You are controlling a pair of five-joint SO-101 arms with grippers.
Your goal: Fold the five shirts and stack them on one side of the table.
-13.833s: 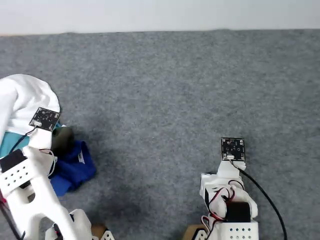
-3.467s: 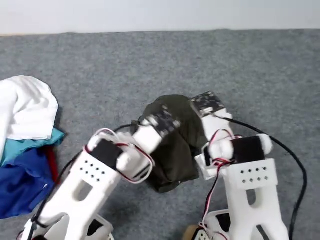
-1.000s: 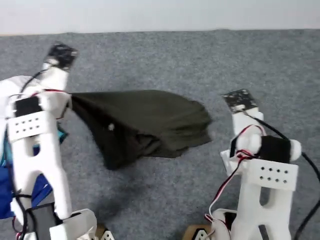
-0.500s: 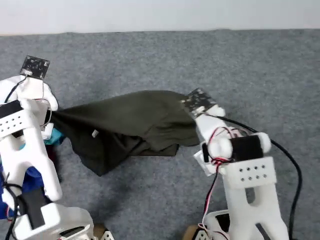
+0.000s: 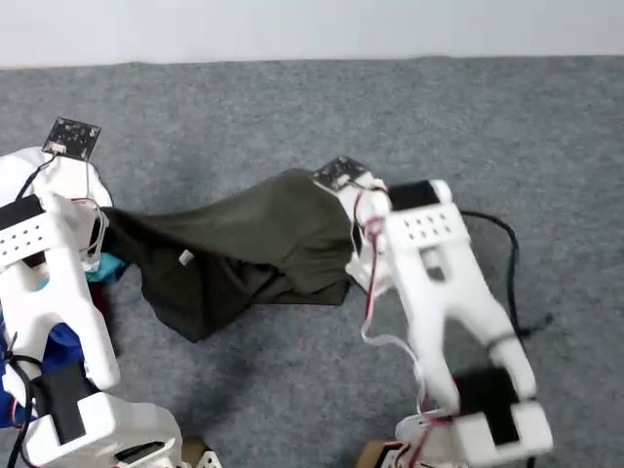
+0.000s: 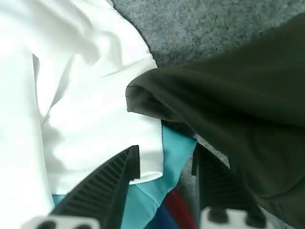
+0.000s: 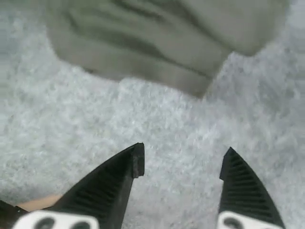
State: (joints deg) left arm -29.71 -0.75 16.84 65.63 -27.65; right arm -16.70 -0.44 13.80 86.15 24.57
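Both left fingers (image 6: 102, 185) and right fingers (image 7: 112, 186) gape empty; you seem mid-spread on the dark shirt (image 5: 253, 234), so grasp its three-o'clock edge

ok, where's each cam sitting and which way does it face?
High view: fixed overhead, looking down on mat; left arm and right arm show, dark shirt between.
Left wrist view: on left wrist, faces white shirt and dark shirt past open left gripper.
Right wrist view: on right wrist, faces mat and dark shirt past open right gripper.
Shared: dark shirt, in all three.
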